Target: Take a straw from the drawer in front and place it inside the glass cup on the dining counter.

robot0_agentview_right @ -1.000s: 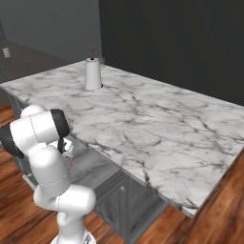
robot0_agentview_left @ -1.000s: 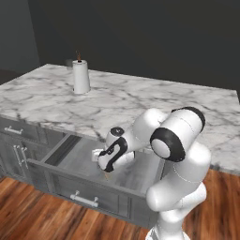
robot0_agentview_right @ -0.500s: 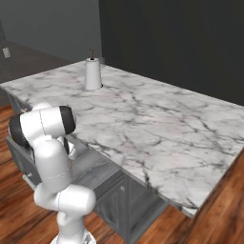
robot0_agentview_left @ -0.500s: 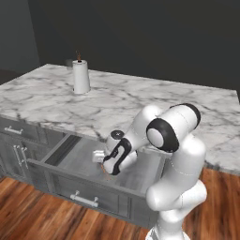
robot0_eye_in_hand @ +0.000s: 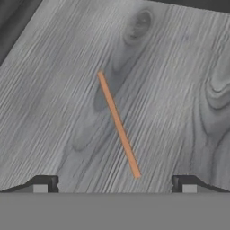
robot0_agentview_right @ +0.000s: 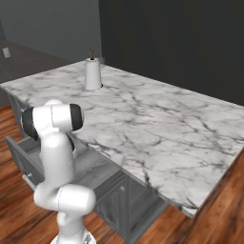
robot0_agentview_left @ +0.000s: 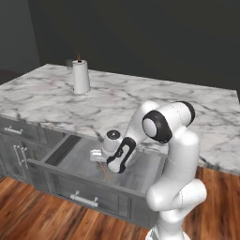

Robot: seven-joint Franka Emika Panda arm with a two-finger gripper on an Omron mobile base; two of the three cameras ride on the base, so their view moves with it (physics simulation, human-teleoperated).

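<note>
- Large white marble bench (robot0_agentview_left: 140, 105) w/ grey veins, over dark grey cabinets; spans most of both base views.
- White robot arm (robot0_agentview_left: 173, 154) w/ dark joints rises at the bench's near side, bent down & fwd into the drawer.
- Wide shallow dark grey wooden drawer (robot0_agentview_left: 75, 157) w/ silver bar handle (robot0_agentview_left: 84, 200) stands pulled out below the bench edge; grey wood-grain floor inside. In right base view its open end (robot0_agentview_right: 19, 157) shows beside the arm.
- White paper-towel roll (robot0_agentview_left: 81, 77) w/ brown knob on top stands upright on the bench, far left part, well apart from the arm.
- Pincer (robot0_eye_in_hand: 114, 182) hovers well above the drawer floor, pointing down at it; jaws spread wide, nothing between them, no contact w/ anything.
- Thin straight brownish-orange straw (robot0_eye_in_hand: 118, 124) lies flat on the drawer floor, on a diagonal in hand view; its near end is between the two fingertips' line, just ahead of them. In left base view a short bit of it (robot0_agentview_left: 106, 172) shows just below the hand.
</note>
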